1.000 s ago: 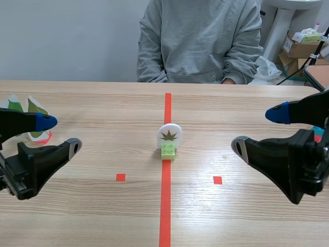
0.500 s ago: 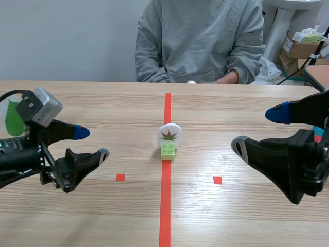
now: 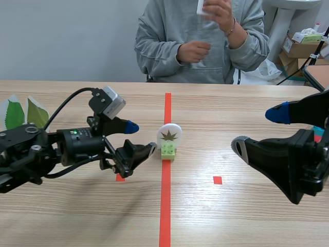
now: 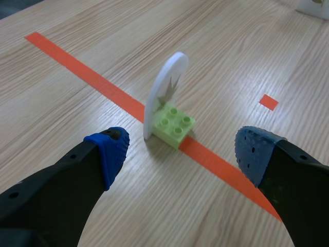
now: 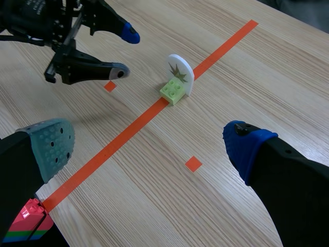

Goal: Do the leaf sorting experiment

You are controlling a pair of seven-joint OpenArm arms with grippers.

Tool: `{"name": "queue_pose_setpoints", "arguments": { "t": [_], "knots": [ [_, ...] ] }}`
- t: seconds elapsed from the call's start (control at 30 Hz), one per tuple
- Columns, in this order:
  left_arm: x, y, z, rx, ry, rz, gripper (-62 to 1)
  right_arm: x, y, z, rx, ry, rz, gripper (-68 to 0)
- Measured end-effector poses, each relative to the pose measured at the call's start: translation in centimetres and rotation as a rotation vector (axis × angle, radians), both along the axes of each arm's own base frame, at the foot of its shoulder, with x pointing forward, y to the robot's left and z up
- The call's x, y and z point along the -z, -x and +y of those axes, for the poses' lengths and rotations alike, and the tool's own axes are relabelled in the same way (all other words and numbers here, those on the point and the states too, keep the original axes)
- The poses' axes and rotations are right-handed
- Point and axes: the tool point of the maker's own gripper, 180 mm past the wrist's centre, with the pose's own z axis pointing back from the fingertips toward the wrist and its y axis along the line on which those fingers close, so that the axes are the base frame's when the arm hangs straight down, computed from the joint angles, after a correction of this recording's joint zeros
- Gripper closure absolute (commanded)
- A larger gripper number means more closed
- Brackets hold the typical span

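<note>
A white round card with a dark star-shaped leaf (image 3: 169, 135) stands upright in a light green brick (image 3: 168, 150) on the orange-red centre line. My left gripper (image 3: 140, 138) is open just left of it, its fingers straddling the air beside the brick. In the left wrist view the card (image 4: 165, 92) and brick (image 4: 175, 125) sit ahead of the open left gripper (image 4: 180, 154), between its fingertips. My right gripper (image 3: 259, 129) hangs open at the right side, well away from the card (image 5: 181, 69) and brick (image 5: 173, 91).
Two white cards with green leaves (image 3: 23, 113) stand at the table's left edge. A red, green and blue brick stack (image 5: 28, 224) lies under my right gripper. A person in a grey sweatshirt (image 3: 200, 36) sits across the table, holding a small white thing up in one hand (image 3: 216, 9).
My left arm has swung in from the left edge toward the centre line, ending beside the brick. The person's hands have risen from the table. The right arm has not moved.
</note>
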Motion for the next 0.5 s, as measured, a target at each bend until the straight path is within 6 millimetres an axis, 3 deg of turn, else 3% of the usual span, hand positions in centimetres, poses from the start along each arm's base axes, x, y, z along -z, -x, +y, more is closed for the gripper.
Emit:
{"name": "queue_pose_setpoints", "arguments": {
  "t": [0.23, 0.5],
  "knots": [
    [0.6, -2.5, -2.3, -0.019, -0.030, -0.051, -45.0, 0.0, 0.0, 0.0, 0.000, 0.000, 0.000, -59.1],
    [1.7, -3.8, -3.5, -0.029, -0.080, -0.080, -45.0, 0.0, 0.0, 0.0, 0.000, 0.000, 0.000, -59.1]
  ]
}}
